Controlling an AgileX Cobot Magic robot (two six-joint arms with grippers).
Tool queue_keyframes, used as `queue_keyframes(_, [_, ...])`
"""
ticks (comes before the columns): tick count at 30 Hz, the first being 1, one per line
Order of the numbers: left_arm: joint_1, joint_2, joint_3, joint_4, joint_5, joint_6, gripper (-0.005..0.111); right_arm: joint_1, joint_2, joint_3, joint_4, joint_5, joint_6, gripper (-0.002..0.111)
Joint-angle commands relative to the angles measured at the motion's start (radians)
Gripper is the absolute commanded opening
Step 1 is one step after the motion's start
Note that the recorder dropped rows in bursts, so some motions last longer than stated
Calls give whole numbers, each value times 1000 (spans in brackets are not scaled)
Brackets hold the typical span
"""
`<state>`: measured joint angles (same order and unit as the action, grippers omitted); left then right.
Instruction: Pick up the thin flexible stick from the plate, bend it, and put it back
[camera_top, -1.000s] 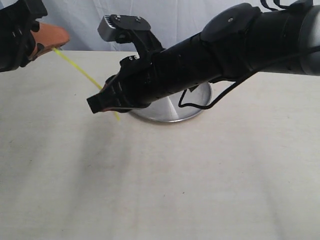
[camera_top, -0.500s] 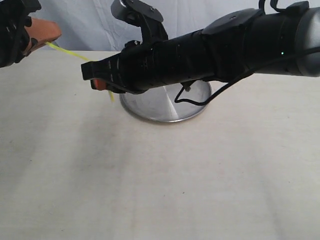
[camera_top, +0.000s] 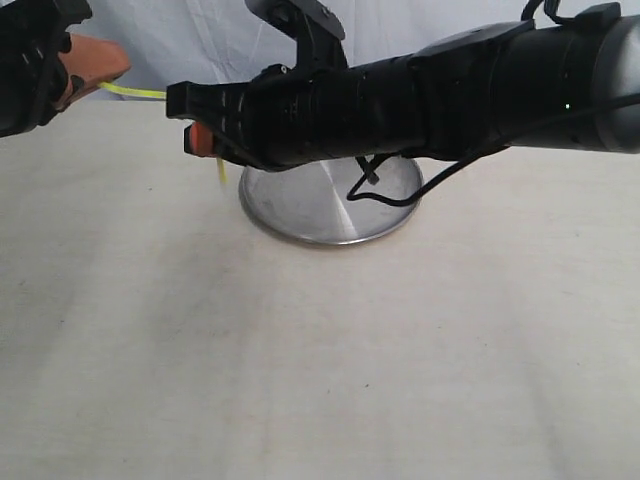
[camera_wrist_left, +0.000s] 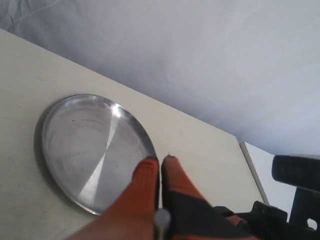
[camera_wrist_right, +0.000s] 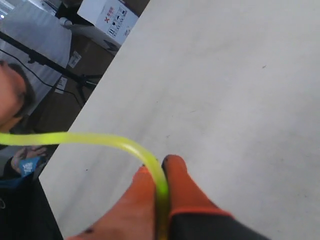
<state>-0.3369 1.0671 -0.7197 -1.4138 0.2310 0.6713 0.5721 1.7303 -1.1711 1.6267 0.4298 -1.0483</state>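
The thin flexible stick (camera_top: 135, 91) is a yellow-green straw held in the air between both grippers, left of the plate (camera_top: 322, 212). My left gripper (camera_top: 110, 78) is shut on one end at the top left. My right gripper (camera_top: 186, 122) has reached across in front of the plate and is shut on the stick near its other end, whose short tip (camera_top: 222, 172) hangs below. In the right wrist view the stick (camera_wrist_right: 100, 139) curves sharply out of the closed gripper (camera_wrist_right: 161, 162). The left wrist view shows the closed gripper (camera_wrist_left: 160, 161) off to the side of the steel plate (camera_wrist_left: 75, 145), which holds nothing.
My right arm (camera_top: 450, 90) stretches over the plate and hides its far half. A white cloth backdrop (camera_top: 180, 40) hangs behind the table. Beyond the table edge (camera_wrist_right: 100, 80) in the right wrist view are cardboard boxes (camera_wrist_right: 102, 17) and a person (camera_wrist_right: 15, 100).
My right gripper has risen and swung left with its end of the stick. The stick, a straight slant a second ago, is now bent into a curve between the grippers.
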Motion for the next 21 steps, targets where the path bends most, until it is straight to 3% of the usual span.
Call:
queue_keyframes(1, [-36,3,17,11,49,10,0,-2,-11,-10,112,5,2,0])
queue_keyframes(21, [-45,5,17,11,16,24,0,-2,-11,-10,118,5,82,0])
